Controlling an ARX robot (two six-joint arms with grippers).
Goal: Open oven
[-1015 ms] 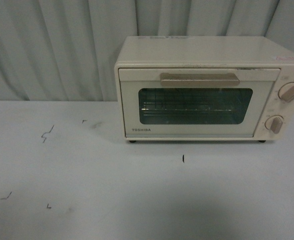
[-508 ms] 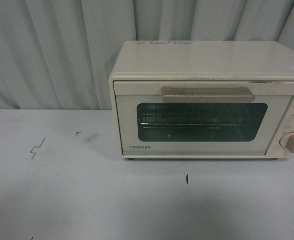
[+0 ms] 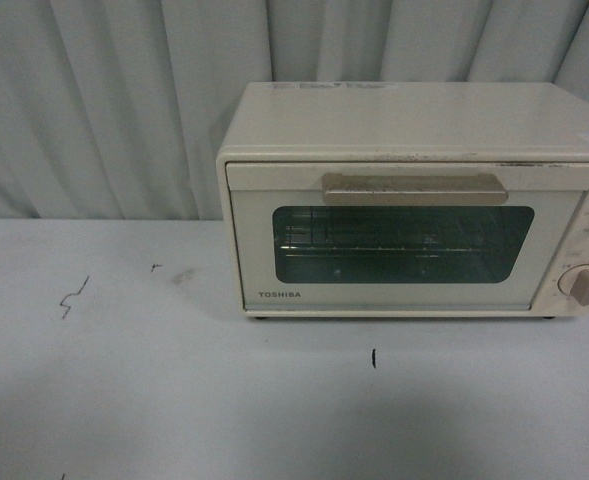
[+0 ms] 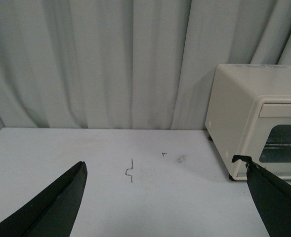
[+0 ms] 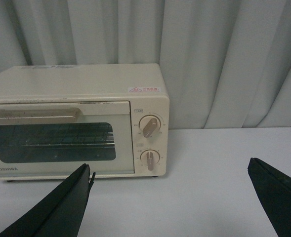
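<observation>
The oven (image 3: pixel 414 200) is a cream-white Toshiba toaster oven standing on the white table, right of centre in the front view. Its glass door (image 3: pixel 399 245) is closed, with the beige bar handle (image 3: pixel 414 189) across its top and a wire rack behind the glass. Two round knobs (image 5: pixel 149 143) sit beside the door. Neither arm shows in the front view. My left gripper (image 4: pixel 165 170) is open over bare table, the oven (image 4: pixel 256 123) off to one side. My right gripper (image 5: pixel 170 170) is open and empty, short of the oven (image 5: pixel 76 126), near its knob end.
A pale pleated curtain (image 3: pixel 104 100) hangs close behind the oven. The white table (image 3: pixel 174 400) carries small black pen marks (image 3: pixel 74 297) and a short tick (image 3: pixel 373 357) in front of the oven.
Since a second ago the front view has drawn closer to the oven and shifted, so the oven looks larger and its knobs sit at the frame edge. Over the last half second almost nothing moved.
</observation>
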